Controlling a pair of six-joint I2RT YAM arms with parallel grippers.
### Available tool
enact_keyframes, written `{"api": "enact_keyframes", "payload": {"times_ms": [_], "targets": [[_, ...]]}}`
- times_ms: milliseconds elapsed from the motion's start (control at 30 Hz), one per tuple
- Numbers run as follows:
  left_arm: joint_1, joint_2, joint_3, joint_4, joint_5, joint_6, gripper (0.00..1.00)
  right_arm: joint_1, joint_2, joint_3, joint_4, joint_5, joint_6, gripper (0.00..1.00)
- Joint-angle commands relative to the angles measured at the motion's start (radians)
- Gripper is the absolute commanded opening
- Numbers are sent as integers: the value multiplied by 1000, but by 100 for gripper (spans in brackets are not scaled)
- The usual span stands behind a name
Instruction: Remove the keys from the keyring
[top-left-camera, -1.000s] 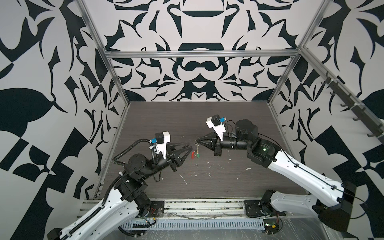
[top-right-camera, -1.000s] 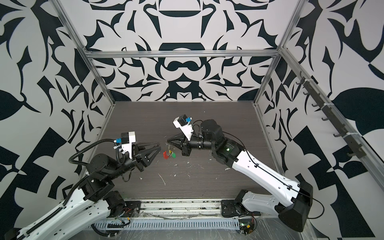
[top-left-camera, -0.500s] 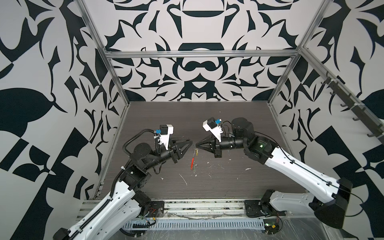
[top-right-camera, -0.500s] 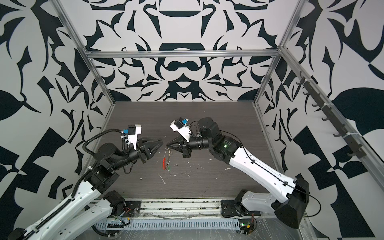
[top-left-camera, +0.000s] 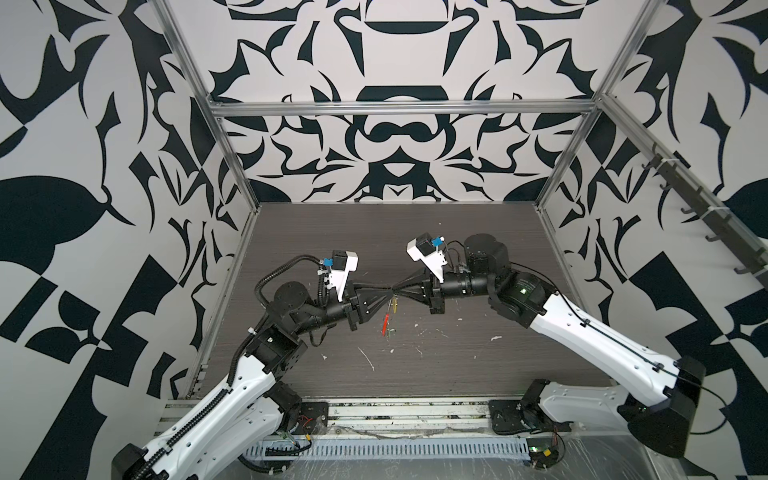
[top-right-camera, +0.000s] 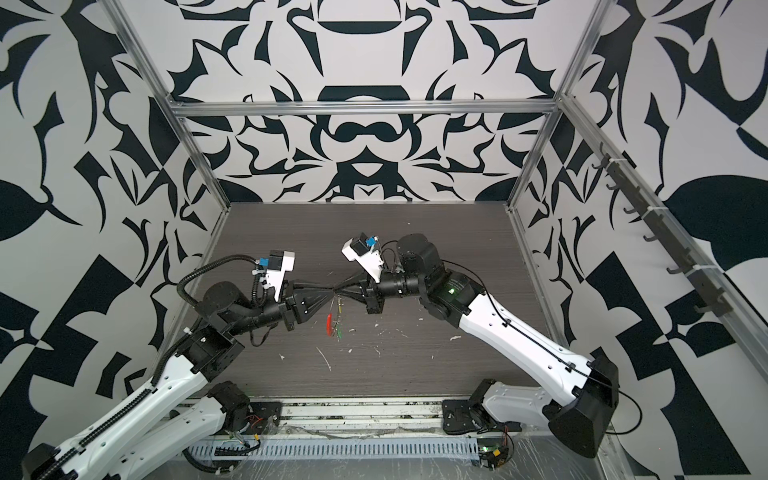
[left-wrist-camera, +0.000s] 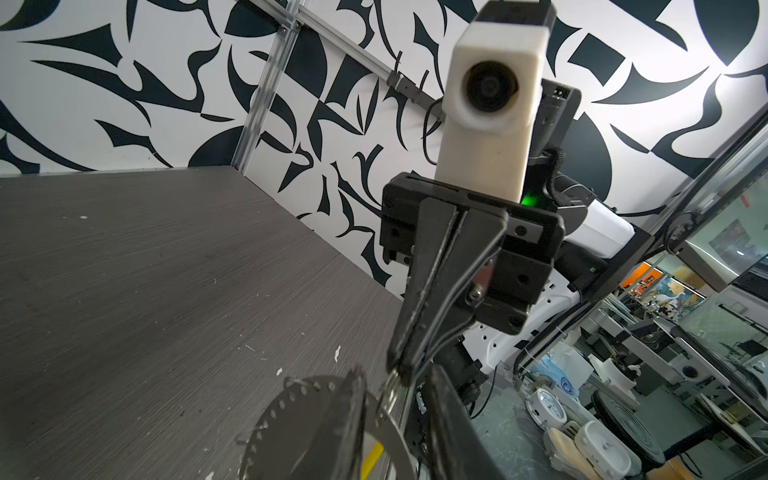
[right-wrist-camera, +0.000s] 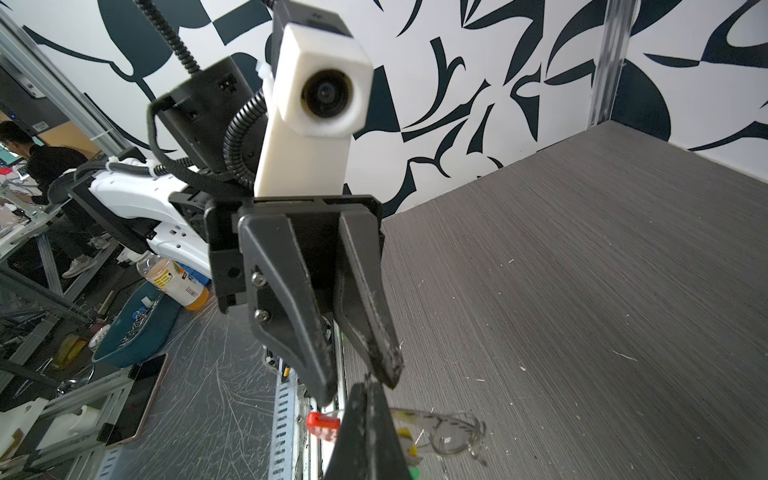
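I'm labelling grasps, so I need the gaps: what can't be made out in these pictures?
Both top views: whether the left end effector touches the keyring; too small, its tips overlapping the right end effector.
Right wrist view: the green key is cut off by the frame edge.
Left wrist view: the yellow key is mostly hidden behind the left end effector's own finger.

One keyring (right-wrist-camera: 449, 417), two keys (green key (top-right-camera: 340, 331), yellow key (right-wrist-camera: 409, 448)), two claws (left claw (right-wrist-camera: 359, 387), right claw (left-wrist-camera: 399, 366))
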Motion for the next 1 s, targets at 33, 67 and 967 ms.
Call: {"api": "enact_keyframes", "payload": {"times_ms": [33, 67, 967], "targets": [[5, -7, 23, 5, 19, -7, 22, -5, -28, 43, 35, -13, -6, 0], [4, -8, 25, 6, 19, -8, 22, -5, -28, 44, 37, -13, -4, 0], [5, -6, 25, -21, 14, -7, 16, -11, -40, 52, 37, -5, -1, 0]]}}
